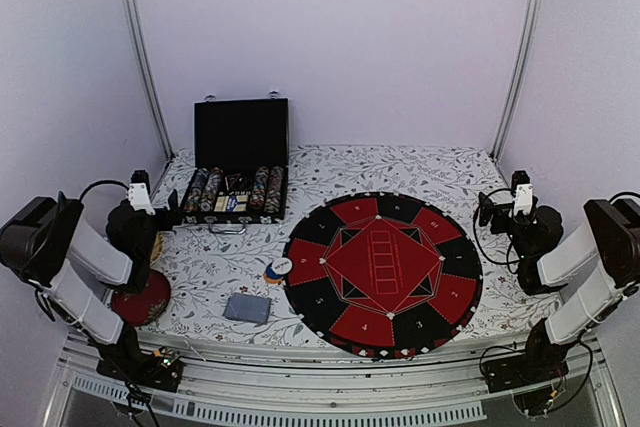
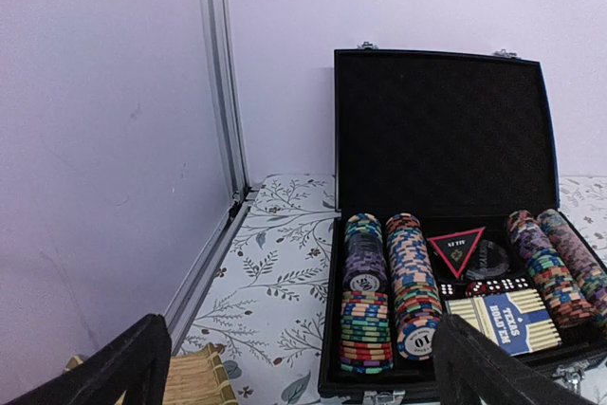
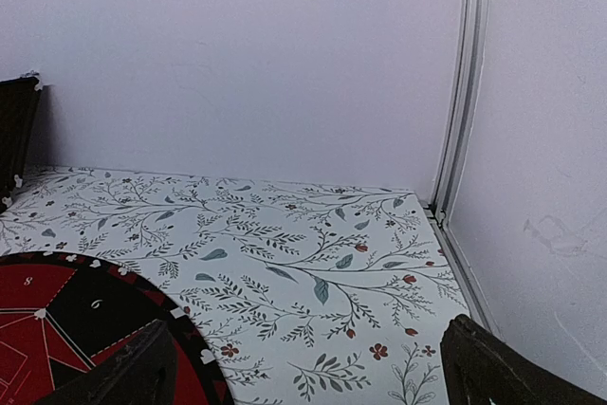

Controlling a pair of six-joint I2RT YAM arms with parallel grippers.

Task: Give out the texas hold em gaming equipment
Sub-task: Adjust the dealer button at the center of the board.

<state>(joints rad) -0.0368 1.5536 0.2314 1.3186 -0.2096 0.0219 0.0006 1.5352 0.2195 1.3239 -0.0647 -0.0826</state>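
Striped poker chips lie in rows inside the open black case, beside a blue-and-cream card box; they also show in the top view. A grey-backed card deck lies on the cloth near the front. A white button on top of blue and orange ones sits at the left rim of the round red-and-black mat. My left gripper is open and empty, facing the case, its jaws wide in the left wrist view. My right gripper is open and empty at the right of the mat.
A red round object sits under my left arm at the table's left front. A woven bamboo piece lies by the left rail. Dice and a red-edged triangular marker lie in the case. Walls and frame posts close the sides.
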